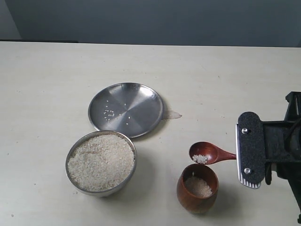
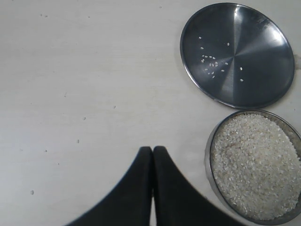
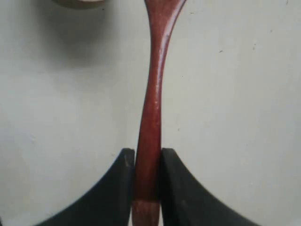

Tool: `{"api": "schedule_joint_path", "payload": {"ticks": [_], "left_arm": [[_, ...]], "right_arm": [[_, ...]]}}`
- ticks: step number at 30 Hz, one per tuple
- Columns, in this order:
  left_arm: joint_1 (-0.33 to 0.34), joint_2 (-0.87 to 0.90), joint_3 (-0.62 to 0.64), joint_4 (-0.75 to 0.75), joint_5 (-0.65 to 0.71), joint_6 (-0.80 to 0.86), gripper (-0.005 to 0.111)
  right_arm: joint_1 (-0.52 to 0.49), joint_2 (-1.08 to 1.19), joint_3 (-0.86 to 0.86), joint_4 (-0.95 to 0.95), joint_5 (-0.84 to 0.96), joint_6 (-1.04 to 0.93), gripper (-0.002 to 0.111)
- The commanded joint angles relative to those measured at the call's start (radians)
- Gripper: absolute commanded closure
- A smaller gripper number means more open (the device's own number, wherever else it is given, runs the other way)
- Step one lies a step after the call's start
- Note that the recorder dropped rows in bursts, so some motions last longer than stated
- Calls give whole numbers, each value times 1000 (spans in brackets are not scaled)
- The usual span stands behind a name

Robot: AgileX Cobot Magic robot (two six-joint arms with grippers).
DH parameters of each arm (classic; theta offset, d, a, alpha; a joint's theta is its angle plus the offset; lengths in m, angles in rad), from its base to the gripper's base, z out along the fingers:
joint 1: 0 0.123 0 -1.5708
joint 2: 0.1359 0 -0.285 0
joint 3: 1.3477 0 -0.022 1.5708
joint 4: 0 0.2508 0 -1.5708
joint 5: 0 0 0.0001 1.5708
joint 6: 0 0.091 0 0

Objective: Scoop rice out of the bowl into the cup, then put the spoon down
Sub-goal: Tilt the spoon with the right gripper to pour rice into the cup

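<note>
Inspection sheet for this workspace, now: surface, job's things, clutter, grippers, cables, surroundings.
Surface: pale cream table, a few loose specks; a faint patch by the plate's edge, cannot tell what it is.
Job's things: deep shiny steel bowl heaped with white uncooked rice; small reddish-brown wooden cup partly filled with rice; dark reddish-brown wooden spoon held just above the cup, a few grains in it.
Clutter: flat shallow steel plate with scattered grains on it.
Grippers: left gripper shut, empty, over the table beside the bowl; right gripper shut on the spoon's handle.
Cables: nothing seen.
Surroundings: dark wall behind the table.
</note>
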Motion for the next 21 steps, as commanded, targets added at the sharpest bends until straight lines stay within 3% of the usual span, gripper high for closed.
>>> {"api": "schedule_joint_path", "payload": {"ticks": [1,21], "left_arm": [[2,1,-6,3,-7,0,106],[2,1,-6,3,-7,0,106]], "right_arm": [[1,2,-1,26,-8,-8,109],[1,2,-1,77,24,3,109]]}}
